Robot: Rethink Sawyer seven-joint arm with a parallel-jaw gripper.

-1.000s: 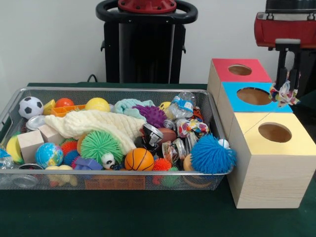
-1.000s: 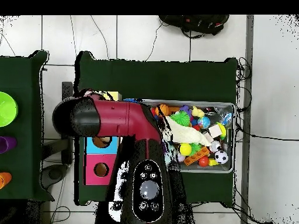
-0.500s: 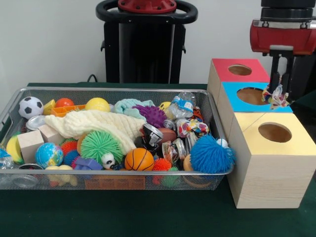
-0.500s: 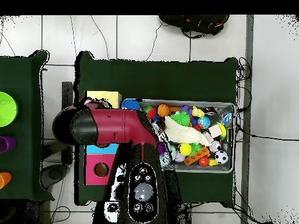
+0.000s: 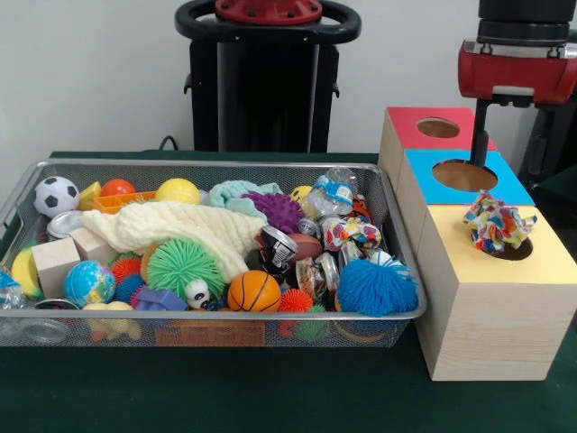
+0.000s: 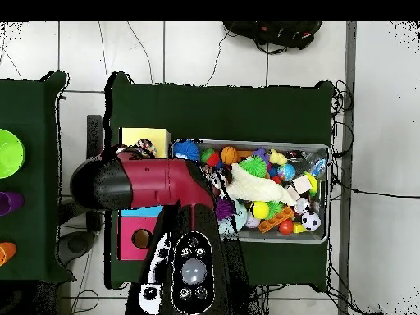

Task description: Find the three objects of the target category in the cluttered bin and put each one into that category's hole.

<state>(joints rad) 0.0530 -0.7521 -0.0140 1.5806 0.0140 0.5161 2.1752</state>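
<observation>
Note: rope toy [image 5: 497,224] dropped from jaws, now resting in yellow box [image 5: 491,307] hole; jaws state: open.

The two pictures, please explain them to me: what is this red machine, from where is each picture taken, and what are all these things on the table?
The red and black machine is a robot arm. One picture is taken from across the table; the other looks straight down from above. On the green table stands a wire bin full of toys, among them a basketball, a soccer ball, a fuzzy blue ball and a cream cloth. Beside it are three wooden boxes with round holes: red top, blue top, yellow top. A multicoloured knotted rope toy sits at the yellow box's hole. The gripper is open, and nothing appears to be held.
</observation>
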